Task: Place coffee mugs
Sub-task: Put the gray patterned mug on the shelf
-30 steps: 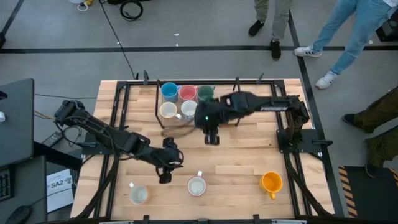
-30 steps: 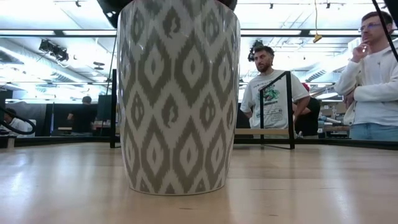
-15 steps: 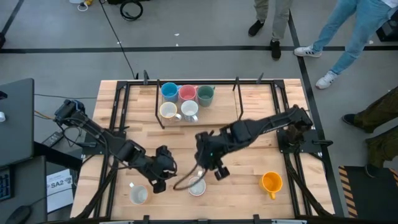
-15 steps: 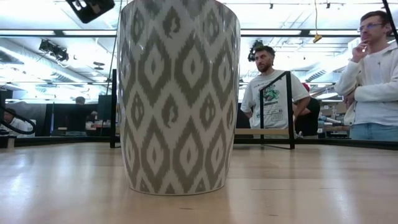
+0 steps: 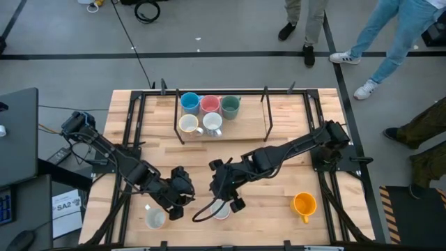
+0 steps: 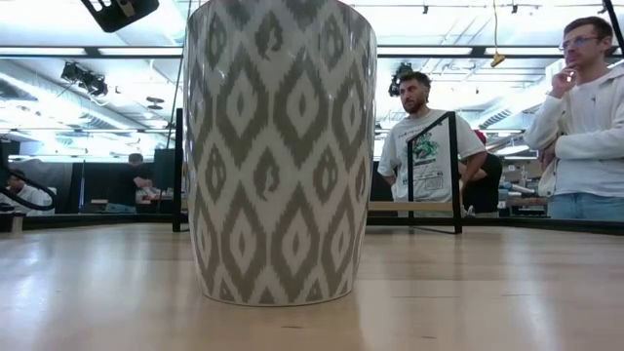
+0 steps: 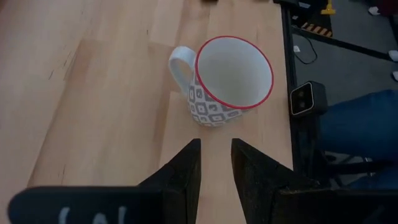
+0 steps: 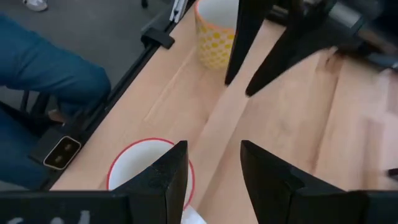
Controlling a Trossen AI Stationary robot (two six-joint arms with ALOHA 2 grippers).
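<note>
A: Pale wooden table under a dark frame, people standing about beyond the far edge. Five coffee mugs clustered at the far end already: blue mug, pink mug, dark green mug, with a cream mug and a white mug just in front of them.

B: Three left along the near edge, then. Pale mug on the left, red-rimmed mug in the middle, orange mug well apart on the right.

A: More than half done, by the look of it. Right gripper poised directly above that middle mug, fingers partly open and empty in the right wrist view, red rim showing beneath them.

B: Left gripper well above the table, between the pale mug and the middle one. Fingers only narrowly parted, nothing between them, aimed at a red-rimmed patterned mug just ahead. Probably the same middle mug, though hard to say for sure.

A: Looks like both going for one mug. Not touching it yet, as far as can be told.

B: Low view no help: about a third filled by one patterned mug right at the lens, only a scrap of dark arm at the top, impossible to say whose.

A: And from above, the middle mug half hidden under the right gripper, handle direction unclear
</note>
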